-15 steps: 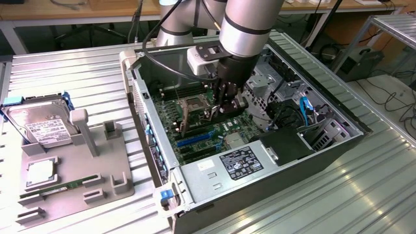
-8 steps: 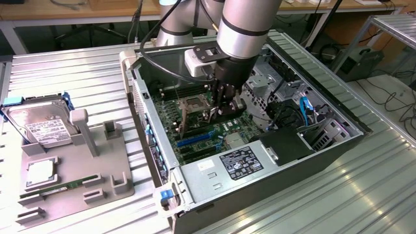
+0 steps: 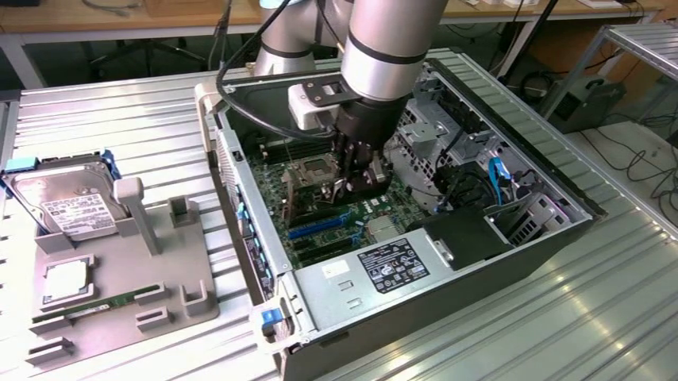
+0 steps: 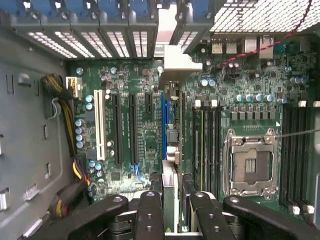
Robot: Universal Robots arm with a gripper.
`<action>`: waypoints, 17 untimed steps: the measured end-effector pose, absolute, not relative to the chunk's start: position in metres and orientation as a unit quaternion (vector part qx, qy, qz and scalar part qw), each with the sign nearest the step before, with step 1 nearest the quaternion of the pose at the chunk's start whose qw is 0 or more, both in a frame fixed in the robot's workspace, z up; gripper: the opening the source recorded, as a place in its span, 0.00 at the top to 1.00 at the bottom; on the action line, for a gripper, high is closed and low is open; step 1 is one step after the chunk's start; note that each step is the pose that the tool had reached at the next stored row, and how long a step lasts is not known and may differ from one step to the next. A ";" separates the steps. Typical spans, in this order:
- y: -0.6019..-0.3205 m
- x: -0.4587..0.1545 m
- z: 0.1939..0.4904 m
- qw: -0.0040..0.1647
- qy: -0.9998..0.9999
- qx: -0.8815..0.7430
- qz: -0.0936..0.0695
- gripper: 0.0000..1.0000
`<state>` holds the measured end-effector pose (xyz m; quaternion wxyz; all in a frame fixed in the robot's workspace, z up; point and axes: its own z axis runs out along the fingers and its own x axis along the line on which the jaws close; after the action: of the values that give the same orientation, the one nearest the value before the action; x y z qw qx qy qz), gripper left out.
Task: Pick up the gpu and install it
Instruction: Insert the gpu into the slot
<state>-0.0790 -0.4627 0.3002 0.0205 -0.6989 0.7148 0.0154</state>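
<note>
Gripper (image 3: 355, 184) inside open PC case (image 3: 551, 238), clamped on gpu (image 4: 170, 150) — card edge-on over blue motherboard slot (image 4: 163, 115); bracket end toward rear grille.

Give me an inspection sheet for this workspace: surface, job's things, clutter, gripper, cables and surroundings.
Surface: ribbed metal table carrying an open computer case.
Job's things: gpu edge-on over the motherboard's blue slot; seating cannot be told.
Clutter: grey fixture holding a hard drive, RAM stick and square chip.
Grippers: gripper shut on the gpu, inside the case.
Cables: yellow-black wire bundle beside the motherboard; blue cable in the case.
Surroundings: wooden bench behind; floor cables.
</note>
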 end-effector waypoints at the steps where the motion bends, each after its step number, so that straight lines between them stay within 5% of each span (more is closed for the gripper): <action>1: -0.463 -0.082 0.299 0.021 0.715 -0.699 0.015 0.74; 17: -0.463 -0.097 0.289 0.020 0.716 -0.698 0.015 0.74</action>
<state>-0.0971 -0.4627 0.2885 0.0205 -0.6980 0.7156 0.0154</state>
